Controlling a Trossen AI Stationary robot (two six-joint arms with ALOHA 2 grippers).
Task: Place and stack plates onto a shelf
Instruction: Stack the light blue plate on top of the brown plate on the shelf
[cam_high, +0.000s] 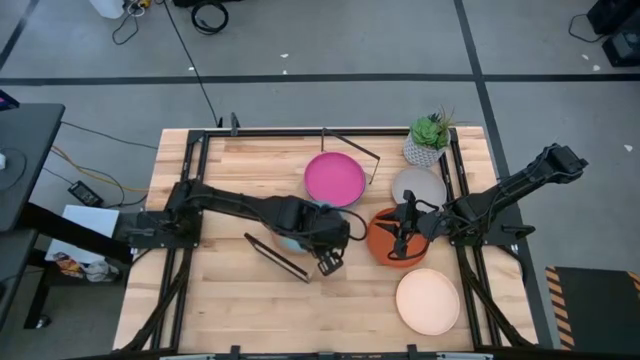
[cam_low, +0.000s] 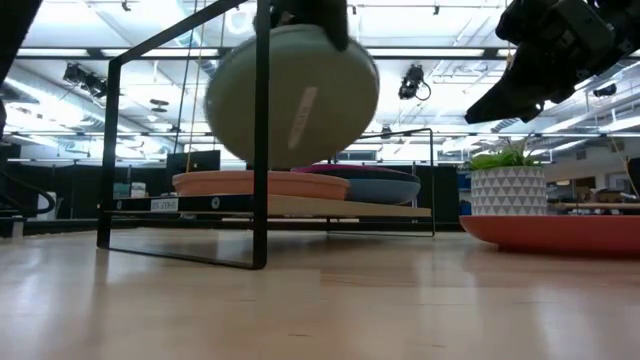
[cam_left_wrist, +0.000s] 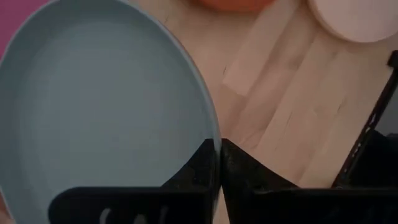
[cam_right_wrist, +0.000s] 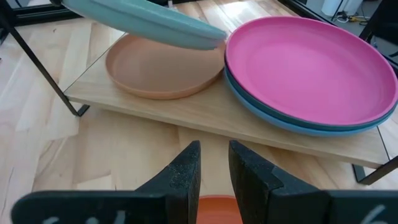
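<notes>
My left gripper (cam_high: 330, 262) is shut on a light teal plate (cam_low: 290, 95) and holds it steeply tilted above the shelf's near end. The shelf (cam_right_wrist: 205, 118) is a light-wood plank with black wire end frames (cam_low: 260, 140). On the plank under the teal plate a tan plate (cam_right_wrist: 161, 71) lies flat. Beside it a pink plate (cam_right_wrist: 311, 68) sits stacked on a blue one (cam_right_wrist: 298, 121). My right gripper (cam_right_wrist: 213, 165) hovers over an orange plate (cam_high: 385, 245) on the table, its fingers a narrow gap apart and touching nothing. My left gripper pinches the light teal plate by its rim (cam_left_wrist: 211, 134), one finger on each face. In the low view the fingers come at the plate's upper edge from above. The plate hangs below them, lifted clear and tilted, its underside toward the near edge.
A grey plate (cam_high: 418, 187) and a cream plate (cam_high: 428, 300) lie on the table's right part. A potted plant (cam_high: 430, 140) stands near the far right corner. Bare slatted wood lies along the near edge, left of the cream plate.
</notes>
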